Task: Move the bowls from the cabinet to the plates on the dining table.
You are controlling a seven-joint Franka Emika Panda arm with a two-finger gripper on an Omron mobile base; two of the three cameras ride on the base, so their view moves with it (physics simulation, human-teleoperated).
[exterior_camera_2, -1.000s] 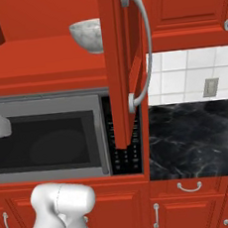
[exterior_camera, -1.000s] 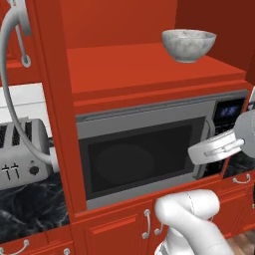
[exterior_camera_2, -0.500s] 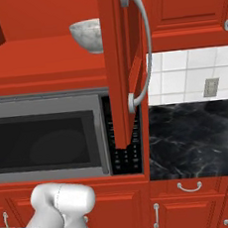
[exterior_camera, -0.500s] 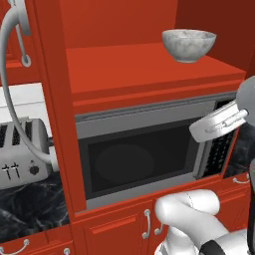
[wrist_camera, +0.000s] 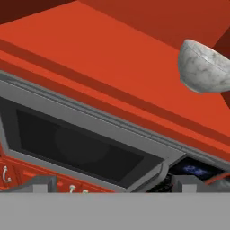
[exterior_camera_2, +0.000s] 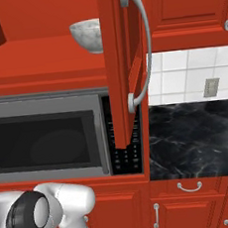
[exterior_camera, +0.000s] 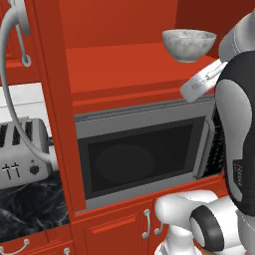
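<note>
While the empty gripper is held with fingers apart below the cabinet (exterior_camera: 119, 60) shelf, the marbled bowl (exterior_camera: 189, 44) could be knocked off if approached too steeply.

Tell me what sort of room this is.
A kitchen, rendered: a built-in microwave under an open red cabinet holding a marbled bowl, a toaster on a dark marble counter, and a tiled backsplash.

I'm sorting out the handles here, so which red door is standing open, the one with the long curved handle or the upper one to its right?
The door with the long curved silver handle: it stands edge-on, while the upper right door sits shut.
</note>
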